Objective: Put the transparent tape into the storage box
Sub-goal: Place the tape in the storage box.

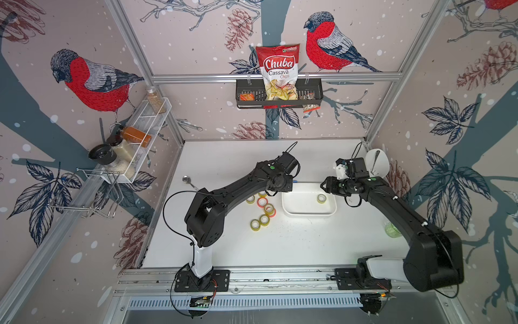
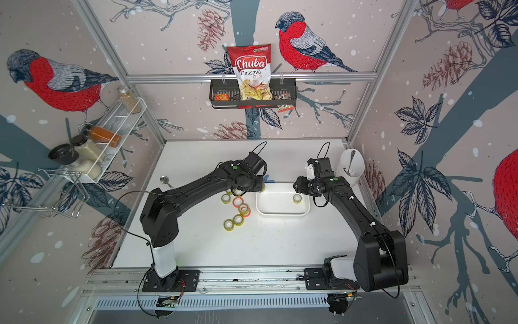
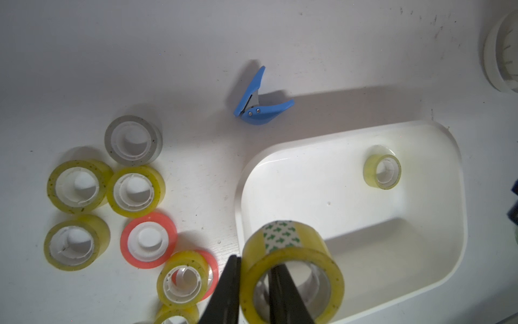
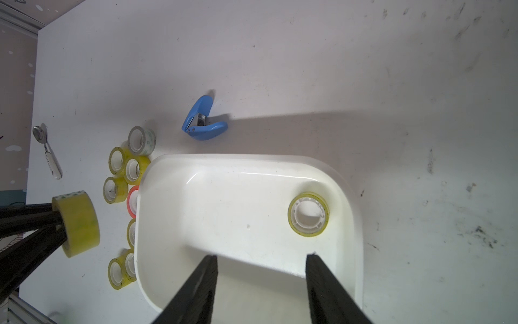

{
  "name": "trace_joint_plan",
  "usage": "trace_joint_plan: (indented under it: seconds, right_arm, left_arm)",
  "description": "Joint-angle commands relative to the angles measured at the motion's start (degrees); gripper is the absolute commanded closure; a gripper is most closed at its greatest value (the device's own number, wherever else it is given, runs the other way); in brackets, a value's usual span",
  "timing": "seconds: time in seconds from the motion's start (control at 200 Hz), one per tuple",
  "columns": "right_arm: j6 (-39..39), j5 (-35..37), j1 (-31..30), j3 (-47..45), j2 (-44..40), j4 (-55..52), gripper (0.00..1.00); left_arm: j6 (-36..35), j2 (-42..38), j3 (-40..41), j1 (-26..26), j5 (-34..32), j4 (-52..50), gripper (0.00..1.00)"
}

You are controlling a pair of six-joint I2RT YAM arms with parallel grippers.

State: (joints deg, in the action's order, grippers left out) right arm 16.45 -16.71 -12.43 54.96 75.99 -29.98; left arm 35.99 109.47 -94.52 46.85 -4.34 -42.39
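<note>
1. In a top view, the bag (image 1: 279,67) reads "Chuba Cassava Chips"; one roll (image 1: 321,198) lies in the storage box (image 1: 308,214)
2. Left wrist: your left gripper (image 3: 255,266) is clenched on the transparent tape (image 3: 291,246) at the box's edge; carry it inward, then let go
3. Right wrist: your right gripper (image 4: 262,263) hangs spread and empty over the box

Yellow-tinted clear tape roll (image 3: 291,269) in the black left gripper (image 3: 253,262), with a white tab printed in small green shapes on its outer wrap. Beyond the fingertips the storage box (image 3: 350,213) shows glossy white, and the paler yellow roll (image 3: 382,171) in it has a white core. On the gripper's other side: a coral-orange roll (image 3: 148,239) and a grey roll (image 3: 133,139). Ahead, a blue clip (image 3: 262,103).
</note>
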Motion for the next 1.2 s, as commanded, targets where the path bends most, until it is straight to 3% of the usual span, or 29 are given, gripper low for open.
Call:
trace_joint_plan:
  seconds: [0.0,0.52,1.196]
  right_arm:
    - [0.02,-0.69,0.32,-0.42,-0.47,0.98,0.44]
    - [-0.09,-1.68,1.61,-0.6,-1.68,1.15,0.44]
    - [0.11,-2.8,2.41,-1.46,-2.51,1.92,0.44]
  left_arm:
    - [0.16,1.72,-1.48,0.66,1.91,0.99,0.78]
    - [-1.25,10.95,-6.82,1.4,2.56,0.81,0.78]
    - [-1.77,16.38,-8.6,1.4,1.7,-0.22,0.78]
